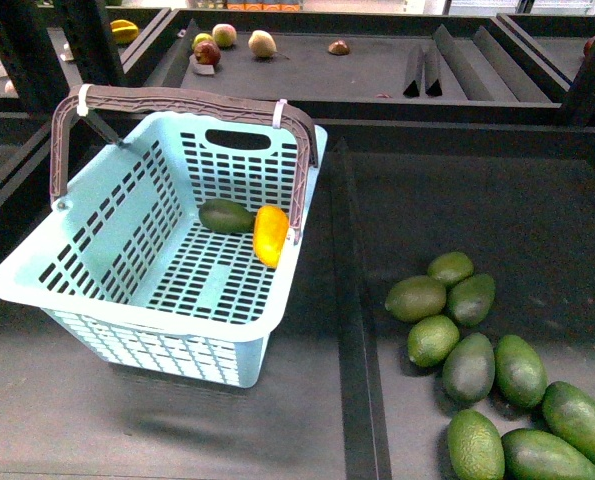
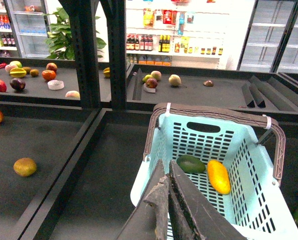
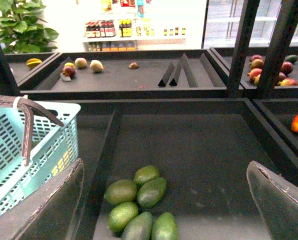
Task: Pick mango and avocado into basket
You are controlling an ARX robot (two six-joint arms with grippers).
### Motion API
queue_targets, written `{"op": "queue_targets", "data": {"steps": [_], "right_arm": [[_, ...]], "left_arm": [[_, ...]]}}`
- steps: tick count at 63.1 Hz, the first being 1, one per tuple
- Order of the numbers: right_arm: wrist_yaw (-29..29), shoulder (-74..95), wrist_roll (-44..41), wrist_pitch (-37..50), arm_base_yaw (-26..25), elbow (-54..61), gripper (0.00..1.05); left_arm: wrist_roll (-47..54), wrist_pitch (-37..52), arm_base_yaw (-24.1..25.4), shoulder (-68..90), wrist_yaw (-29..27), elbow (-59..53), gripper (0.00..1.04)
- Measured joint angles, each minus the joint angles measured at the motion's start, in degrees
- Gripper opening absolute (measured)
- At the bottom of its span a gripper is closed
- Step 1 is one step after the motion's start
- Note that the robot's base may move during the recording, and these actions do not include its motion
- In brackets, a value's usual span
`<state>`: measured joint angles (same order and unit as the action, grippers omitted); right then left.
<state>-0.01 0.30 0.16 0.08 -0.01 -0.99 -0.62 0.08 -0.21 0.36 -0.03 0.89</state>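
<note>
The pale aqua basket (image 1: 97,290) stands tilted at the left with its brown handle (image 1: 177,100) up. Inside it lie one dark green avocado (image 1: 226,215) and the yellow-orange mango (image 1: 270,235), touching, near the right wall. Both also show in the left wrist view, the avocado (image 2: 191,163) and the mango (image 2: 219,176). My left gripper (image 2: 167,172) is shut and empty, above the basket's near rim (image 2: 143,185). My right gripper (image 3: 166,175) is wide open and empty, above the loose avocados (image 3: 138,197). Neither gripper shows in the front view.
Several loose avocados (image 1: 497,370) lie in the right bin. A raised black divider (image 1: 352,300) runs between basket and avocados. Apples and other fruit (image 1: 227,42) lie on the back shelf, with black wedge dividers (image 1: 424,65). An orange-yellow fruit (image 2: 25,166) lies in the left bin.
</note>
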Motion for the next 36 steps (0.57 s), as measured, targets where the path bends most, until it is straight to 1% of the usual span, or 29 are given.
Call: {"op": "queue_targets", "data": {"steps": [9,23,24,36], "right_arm": [[0.0,0.0,0.0,0.0,0.0,0.0,0.96],[0.0,0.0,0.0,0.0,0.0,0.0,0.96],[0.0,0.0,0.0,0.0,0.0,0.0,0.96],[0.0,0.0,0.0,0.0,0.0,0.0,0.96]], "left_arm": [[0.0,0.0,0.0,0.0,0.0,0.0,0.03],[0.0,0.0,0.0,0.0,0.0,0.0,0.51],[0.0,0.0,0.0,0.0,0.0,0.0,0.53],[0.0,0.0,0.0,0.0,0.0,0.0,0.95]]}}
